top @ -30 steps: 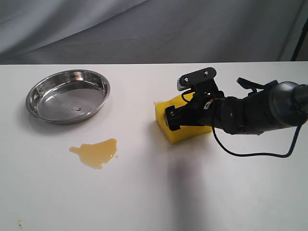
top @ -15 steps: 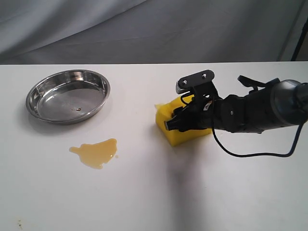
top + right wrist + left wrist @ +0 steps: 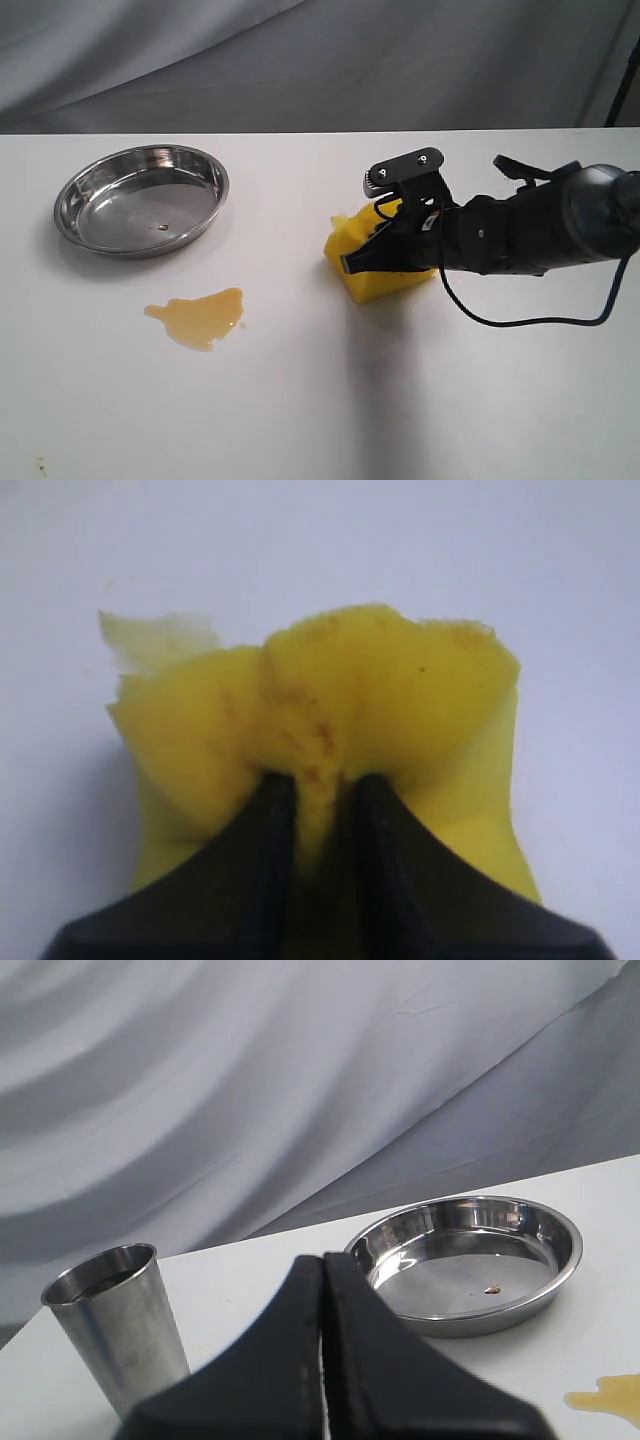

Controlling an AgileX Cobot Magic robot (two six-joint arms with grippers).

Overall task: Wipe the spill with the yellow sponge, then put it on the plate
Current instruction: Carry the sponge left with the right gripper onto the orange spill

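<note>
The yellow sponge is pinched between the right gripper's closed jaws, its foam bulging around them. Whether it rests on the table or hangs just above it, I cannot tell. The grip looks deep, so I judge a low carry is best, landing the sponge flat to cover the whole spill. In the exterior view the spill lies well apart from this gripper, toward 8 o'clock, and the plate lies farther off near 9 o'clock. The left gripper is closed on nothing.

One plate, one yellow sponge, one spill, one steel cup.
</note>
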